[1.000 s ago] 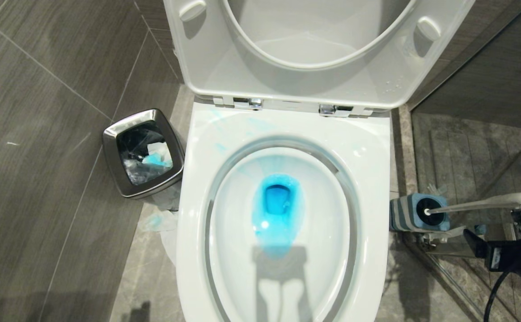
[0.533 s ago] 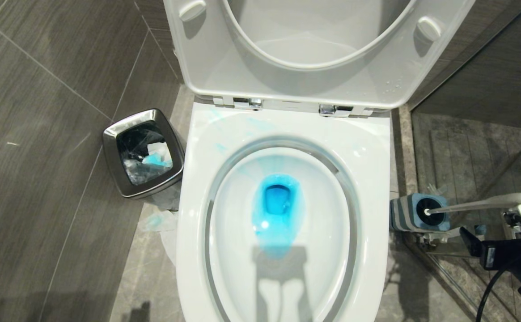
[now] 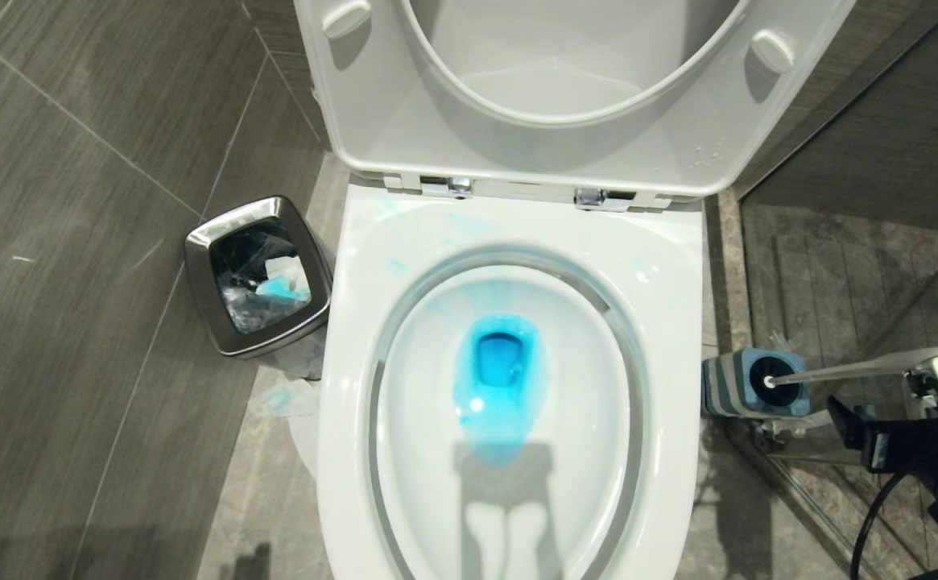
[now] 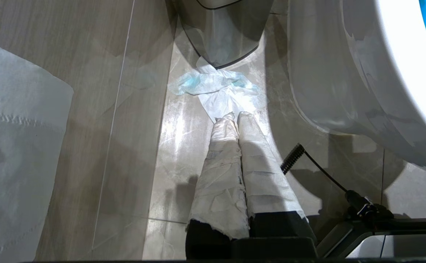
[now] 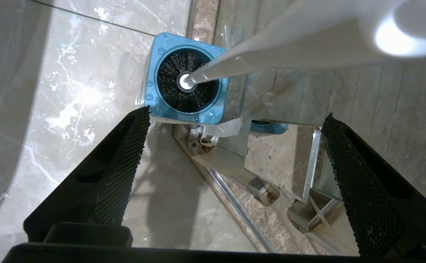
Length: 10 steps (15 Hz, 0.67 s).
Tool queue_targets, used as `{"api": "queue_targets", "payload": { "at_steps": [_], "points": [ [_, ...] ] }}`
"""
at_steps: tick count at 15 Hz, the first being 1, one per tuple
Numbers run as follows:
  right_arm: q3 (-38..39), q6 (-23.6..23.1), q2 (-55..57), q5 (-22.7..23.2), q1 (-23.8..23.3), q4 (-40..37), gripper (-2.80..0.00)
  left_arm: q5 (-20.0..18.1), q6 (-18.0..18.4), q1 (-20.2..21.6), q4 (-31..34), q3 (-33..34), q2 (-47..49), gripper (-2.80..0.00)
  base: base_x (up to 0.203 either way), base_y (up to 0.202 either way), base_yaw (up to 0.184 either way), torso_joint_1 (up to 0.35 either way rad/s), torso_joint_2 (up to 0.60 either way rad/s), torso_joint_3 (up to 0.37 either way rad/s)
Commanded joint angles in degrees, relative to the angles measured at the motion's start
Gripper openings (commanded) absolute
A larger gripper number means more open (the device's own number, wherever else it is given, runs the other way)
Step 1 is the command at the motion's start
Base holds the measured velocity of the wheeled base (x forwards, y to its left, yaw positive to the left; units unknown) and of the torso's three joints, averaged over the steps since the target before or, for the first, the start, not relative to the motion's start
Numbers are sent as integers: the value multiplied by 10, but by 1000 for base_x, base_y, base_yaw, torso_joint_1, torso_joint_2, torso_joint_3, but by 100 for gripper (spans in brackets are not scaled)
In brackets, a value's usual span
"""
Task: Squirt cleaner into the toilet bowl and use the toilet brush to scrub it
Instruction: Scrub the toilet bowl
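The right gripper (image 5: 234, 120), black with cross-hatched pads spread wide apart and holding nothing, hangs at the robot's right, beside the glass partition; the left gripper (image 4: 236, 118), its cloth-wrapped fingers pressed together, sits idle low by the bowl's other side. Just beyond the right gripper stands the toilet brush (image 5: 271, 47): a slim white handle with a rounded tip, its long axis rising out of the squarish grey-and-blue striped holder (image 3: 746, 385) toward the gripper, so the right arm is plainly nearer. Farther left, the white glossy toilet bowl (image 3: 509, 234) holds bright blue cleaner (image 3: 499, 379), pale streaks on its rim.
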<state>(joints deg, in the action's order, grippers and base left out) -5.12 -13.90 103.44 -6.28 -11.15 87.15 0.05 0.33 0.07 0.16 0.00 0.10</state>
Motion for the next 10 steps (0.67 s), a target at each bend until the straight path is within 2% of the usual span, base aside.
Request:
{"api": "queue_targets", "payload": {
  "at_steps": [1,10],
  "points": [
    [-14,-1,7,0,1,5,0,0,0,0,0,0,0,-280,0,0,0,0,0,0],
    [-15,3,15,-1,0,5,0,0,1,0,0,0,0,-280,0,0,0,0,0,0]
  ]
}}
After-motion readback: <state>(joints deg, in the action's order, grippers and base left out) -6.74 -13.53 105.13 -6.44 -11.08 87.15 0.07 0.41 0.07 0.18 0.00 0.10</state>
